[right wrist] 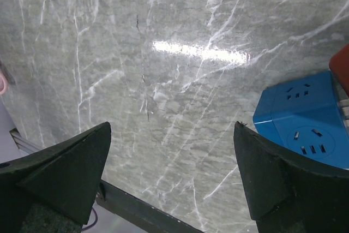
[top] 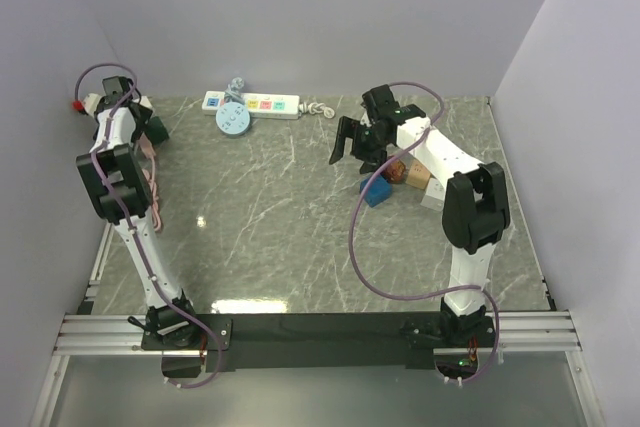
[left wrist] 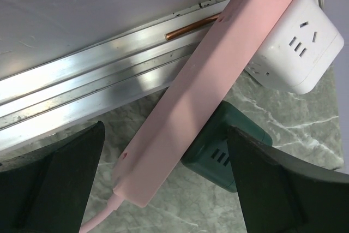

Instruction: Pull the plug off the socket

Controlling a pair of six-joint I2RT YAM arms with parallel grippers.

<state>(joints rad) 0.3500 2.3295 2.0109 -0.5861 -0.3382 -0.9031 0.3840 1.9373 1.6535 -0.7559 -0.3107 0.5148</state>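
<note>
The socket, a long white power strip point(top: 252, 103) with pastel panels, lies at the back of the table, its bundled white cord point(top: 318, 108) at its right end. A grey-blue plug point(top: 237, 87) sits in it near the left end, with a round light-blue disc point(top: 233, 119) just in front. My left gripper point(top: 148, 125) is at the far left back, away from the strip; in its wrist view it point(left wrist: 163, 189) is open over a pink power strip point(left wrist: 207, 85). My right gripper point(top: 352, 142) is open and empty, right of and nearer than the strip, above bare table point(right wrist: 172, 178).
A dark green cube socket point(left wrist: 223, 151) and a white cube socket point(left wrist: 297, 47) lie by the pink strip against the aluminium rail point(left wrist: 82, 91). A blue cube socket point(right wrist: 305, 121) and several other blocks point(top: 418, 179) sit right of centre, under the right arm.
</note>
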